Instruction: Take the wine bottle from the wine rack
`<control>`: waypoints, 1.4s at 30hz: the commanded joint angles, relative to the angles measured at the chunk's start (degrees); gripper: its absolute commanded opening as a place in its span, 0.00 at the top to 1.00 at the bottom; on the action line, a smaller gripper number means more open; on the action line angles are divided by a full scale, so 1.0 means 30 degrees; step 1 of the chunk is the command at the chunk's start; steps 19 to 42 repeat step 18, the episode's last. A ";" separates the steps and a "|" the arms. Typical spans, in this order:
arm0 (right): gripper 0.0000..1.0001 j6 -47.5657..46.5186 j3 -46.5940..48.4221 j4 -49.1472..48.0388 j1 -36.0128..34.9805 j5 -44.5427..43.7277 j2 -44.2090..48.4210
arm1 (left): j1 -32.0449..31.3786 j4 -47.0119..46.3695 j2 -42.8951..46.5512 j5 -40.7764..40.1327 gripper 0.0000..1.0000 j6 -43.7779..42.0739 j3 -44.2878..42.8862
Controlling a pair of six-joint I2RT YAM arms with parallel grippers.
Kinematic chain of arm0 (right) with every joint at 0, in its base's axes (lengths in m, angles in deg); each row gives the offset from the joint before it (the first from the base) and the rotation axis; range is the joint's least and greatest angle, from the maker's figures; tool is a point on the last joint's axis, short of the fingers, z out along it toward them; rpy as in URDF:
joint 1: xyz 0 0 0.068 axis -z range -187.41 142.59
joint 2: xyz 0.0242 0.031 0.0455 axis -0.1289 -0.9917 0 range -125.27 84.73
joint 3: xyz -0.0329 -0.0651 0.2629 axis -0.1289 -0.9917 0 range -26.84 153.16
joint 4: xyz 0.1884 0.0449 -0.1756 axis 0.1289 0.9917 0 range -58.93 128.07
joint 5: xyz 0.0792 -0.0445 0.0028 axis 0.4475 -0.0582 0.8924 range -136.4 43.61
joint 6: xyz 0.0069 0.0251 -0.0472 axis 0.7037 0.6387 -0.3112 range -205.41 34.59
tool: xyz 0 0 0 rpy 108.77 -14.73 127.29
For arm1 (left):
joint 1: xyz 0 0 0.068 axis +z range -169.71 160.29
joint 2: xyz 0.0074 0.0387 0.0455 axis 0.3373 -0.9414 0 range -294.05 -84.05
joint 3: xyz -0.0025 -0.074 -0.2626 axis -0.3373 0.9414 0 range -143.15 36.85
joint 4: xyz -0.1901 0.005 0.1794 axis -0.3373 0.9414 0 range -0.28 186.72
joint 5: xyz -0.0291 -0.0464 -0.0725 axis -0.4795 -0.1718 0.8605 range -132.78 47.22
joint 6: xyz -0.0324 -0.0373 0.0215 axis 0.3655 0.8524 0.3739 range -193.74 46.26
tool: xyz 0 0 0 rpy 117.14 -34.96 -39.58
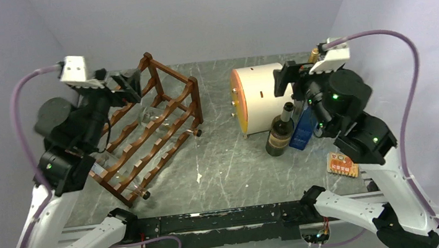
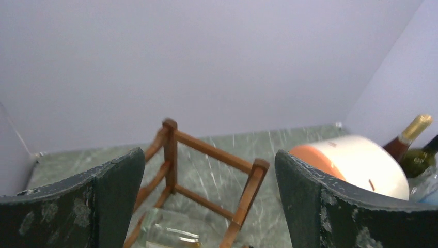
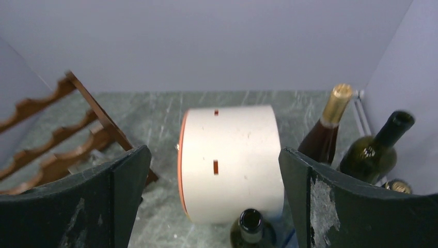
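Observation:
The reddish-brown wine rack [image 1: 161, 127] stands at an angle on the left of the table, with a clear glass bottle [image 1: 148, 114] lying in it. That clear bottle [image 2: 168, 233] also shows low in the left wrist view. My left gripper [image 1: 128, 84] hovers open over the rack's far end [image 2: 206, 155], holding nothing. A dark green wine bottle [image 1: 280, 132] stands upright on the table in front of the cream drum [image 1: 258, 98]. My right gripper [image 1: 287, 79] is open just above it. Its open mouth [image 3: 251, 221] sits below and between the spread fingers [image 3: 119, 191], untouched.
A blue box [image 1: 303, 128] stands right of the dark bottle. A gold-capped bottle [image 3: 330, 124] and a green bottle [image 3: 374, 147] stand by the right wall. An orange card [image 1: 343, 164] lies near the right arm. Another clear bottle [image 1: 106, 165] lies low in the rack.

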 commanded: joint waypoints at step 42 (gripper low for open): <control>0.00 -0.2063 0.2339 -0.1080 0.0083 0.1623 0.1376 | 0.0127 0.1664 0.1422 -0.1760 0.01 -0.1401 -0.0993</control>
